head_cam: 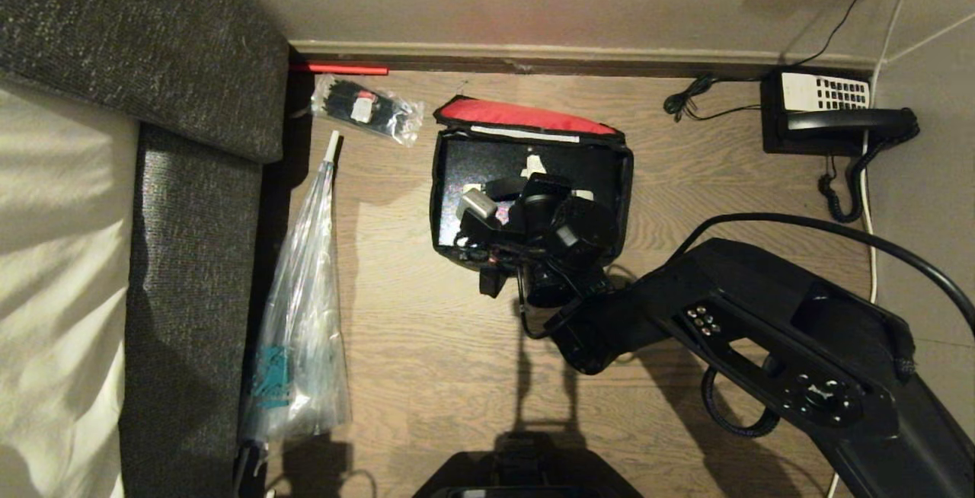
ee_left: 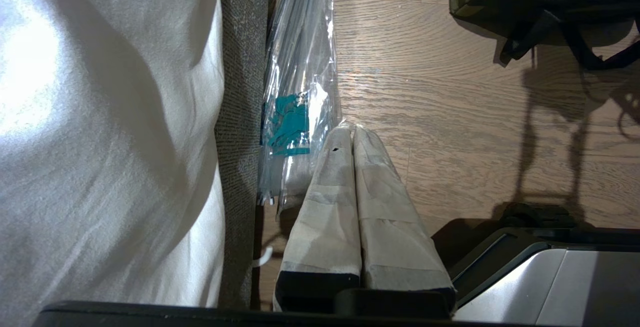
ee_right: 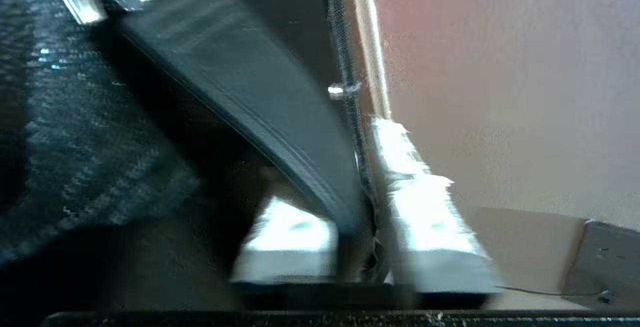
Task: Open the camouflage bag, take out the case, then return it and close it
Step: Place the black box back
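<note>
Case [head_cam: 465,170] looks flat and stiff in bag [head_cam: 525,115]; right gripper [ee_right: 357,202] fingers sit around its limp strap [ee_right: 250,92], best hold.

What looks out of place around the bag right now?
Nothing is spilled or damaged. The camouflage bag sits open on the floor with its red-lined lid flipped back toward the wall, the case inside.

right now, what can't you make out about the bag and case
- Head view: the right gripper covers the middle of the case in the camouflage bag, hiding most of its handle.
- Right wrist view: motion blur; whether the black strap is gripped is unclear.
- Left wrist view: the frame edge cuts off the bag.
</note>
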